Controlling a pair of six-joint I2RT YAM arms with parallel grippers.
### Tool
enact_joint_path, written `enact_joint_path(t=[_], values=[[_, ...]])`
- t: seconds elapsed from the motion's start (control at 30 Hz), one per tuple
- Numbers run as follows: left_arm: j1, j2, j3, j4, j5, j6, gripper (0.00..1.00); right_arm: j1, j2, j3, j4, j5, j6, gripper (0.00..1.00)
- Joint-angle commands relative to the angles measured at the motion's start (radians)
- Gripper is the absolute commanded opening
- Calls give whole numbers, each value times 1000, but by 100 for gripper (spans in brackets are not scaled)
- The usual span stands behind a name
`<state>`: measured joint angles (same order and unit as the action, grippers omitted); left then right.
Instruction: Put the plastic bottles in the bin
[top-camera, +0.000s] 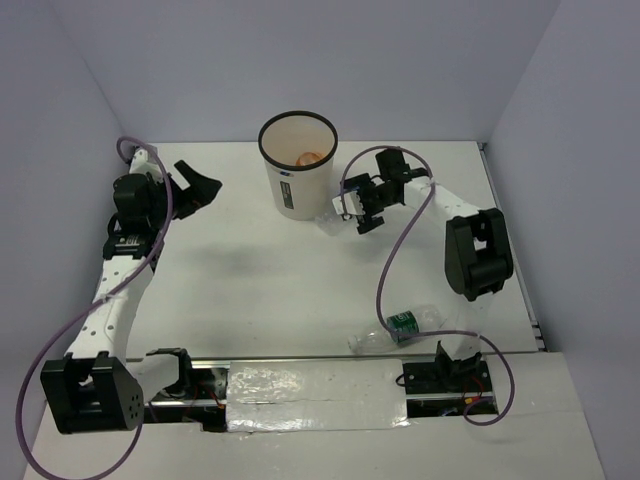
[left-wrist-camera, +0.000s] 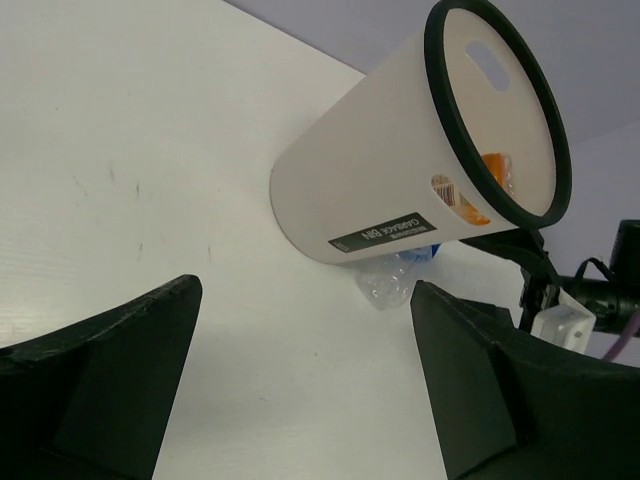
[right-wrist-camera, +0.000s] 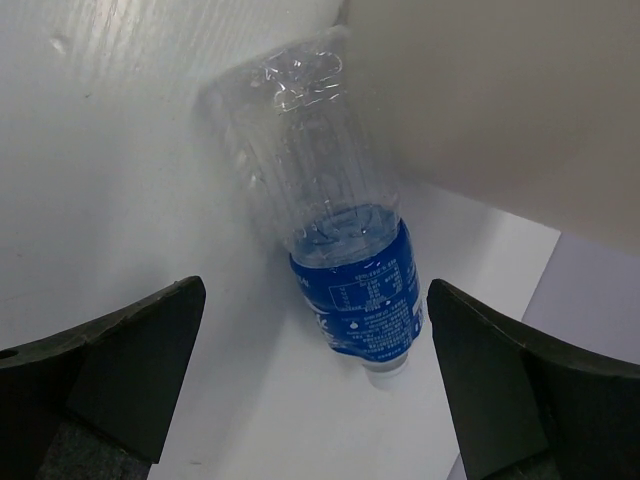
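Observation:
The white bin (top-camera: 297, 190) stands upright at the back of the table, with an orange bottle (top-camera: 310, 158) inside it. That orange bottle (left-wrist-camera: 492, 172) also shows through the bin (left-wrist-camera: 380, 180) mouth in the left wrist view. A clear bottle with a blue label (right-wrist-camera: 345, 270) lies on the table against the bin's wall (right-wrist-camera: 480, 100), cap toward the back right. My right gripper (right-wrist-camera: 315, 385) hangs open just above this blue-label bottle (top-camera: 328, 222), not touching it. A green-label bottle (top-camera: 402, 323) lies near the front right. My left gripper (top-camera: 203, 183) stands open and empty, left of the bin.
Purple walls close the table on three sides. The right arm's elbow (top-camera: 478, 255) sits to the right of the bin and the green-label bottle. A silver taped strip (top-camera: 315, 385) runs along the front edge between the arm bases.

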<state>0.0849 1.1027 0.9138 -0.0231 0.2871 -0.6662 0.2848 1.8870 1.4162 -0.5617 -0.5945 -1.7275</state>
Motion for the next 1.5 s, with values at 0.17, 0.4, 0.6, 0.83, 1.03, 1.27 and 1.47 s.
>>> enact_joint_path(t=[0.17, 0.4, 0.6, 0.83, 1.03, 1.27, 1.47], values=[[24, -60, -10, -34, -3, -12, 99, 36, 104, 93, -4, 28, -149, 100], [26, -46, 2, -84, 17, 11, 99, 71, 170, 135, 20, 41, -110, 100], [29, -38, 4, -84, 38, 5, 99, 79, 184, 110, -12, 56, -142, 96], [30, -23, 2, -51, 69, -7, 99, 79, 195, 105, -53, 88, -133, 81], [29, -20, -10, -9, 109, -16, 99, 73, 162, 57, -52, 85, -106, 66], [30, -49, -55, 87, 178, -18, 99, 71, 25, 61, -214, -77, 74, 47], [29, -44, -84, 169, 234, -36, 99, 83, -115, 159, -340, -272, 382, 35]])
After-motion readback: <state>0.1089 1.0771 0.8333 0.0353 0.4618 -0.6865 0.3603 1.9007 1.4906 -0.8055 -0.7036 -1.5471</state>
